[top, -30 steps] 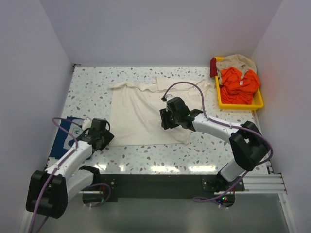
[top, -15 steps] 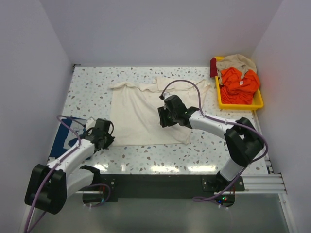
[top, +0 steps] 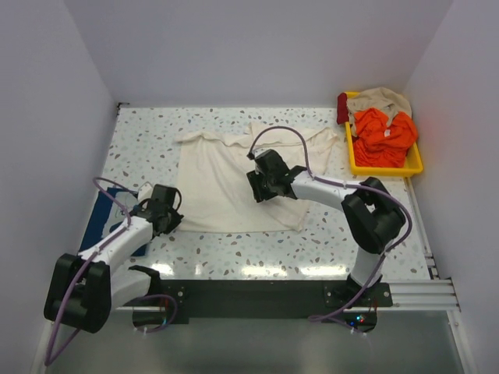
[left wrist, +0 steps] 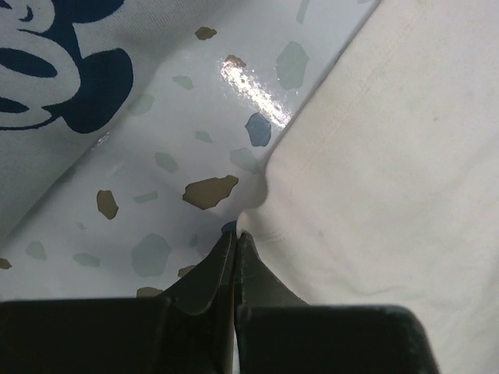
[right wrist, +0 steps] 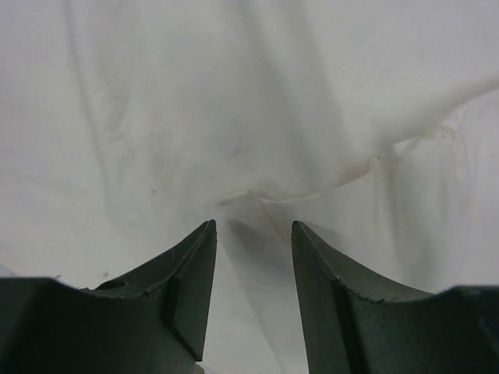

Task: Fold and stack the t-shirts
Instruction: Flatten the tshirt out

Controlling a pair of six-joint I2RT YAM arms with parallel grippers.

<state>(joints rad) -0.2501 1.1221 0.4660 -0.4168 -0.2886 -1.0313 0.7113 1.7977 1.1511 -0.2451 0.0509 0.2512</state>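
Limp cream t-shirt (top: 210, 187), pinched at its near-left corner
Left gripper (left wrist: 235, 236) pressed together on that hem; right gripper (right wrist: 253, 226) spread over its middle fold. Likely light and floppy: corners hold best.

Items counted. T-shirts on the table: two, being one cream t-shirt (top: 226, 183) and one navy t-shirt (top: 92, 224). One yellow tray (top: 386, 169), holding three pieces: one orange garment (top: 382, 128), one beige garment (top: 383, 99), one dark red cloth (top: 342, 107). Arms: two, one left arm (top: 117, 245) and one right arm (top: 331, 189).
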